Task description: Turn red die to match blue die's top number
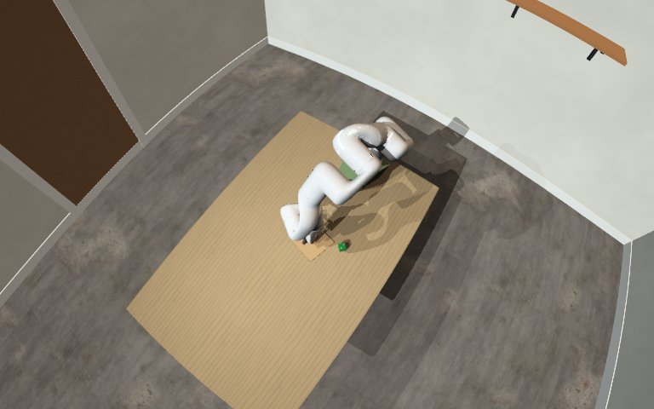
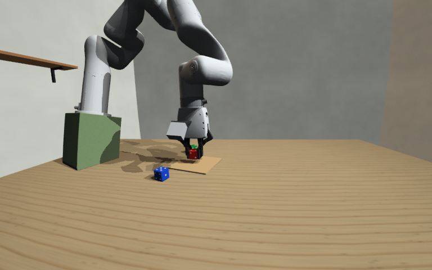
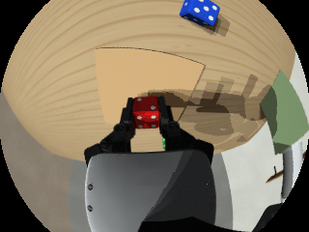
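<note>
1. The dark two-finger gripper [image 2: 193, 154] on the white six-joint arm [image 2: 203, 68] is clamped on the small red cube die with white pips [image 2: 193, 154], one finger on each side of it.
2. In the exterior view the die sits right down at the thin tan square mat [image 2: 203, 164], over the mat's far-left part. Can't tell if its bottom face is actually touching or a hair above.
3. The wrist view has the red die [image 3: 147, 112] between the black fingers; the face toward the camera shows about four pips that I can make out.
4. The blue cube die with white pips [image 2: 161, 174] is on the wooden table [image 2: 286, 206], off the mat, just beside its near-left edge. From the wrist camera its upper face [image 3: 200, 8] looks like it shows five pips.
5. The small green cube die [image 1: 341, 246] is on the table too, off the mat, near its corner on the top view; in the exterior view it peeks out behind the gripper.
6. The arm stands on a green block pedestal [image 2: 79, 149] at the table's edge.
</note>
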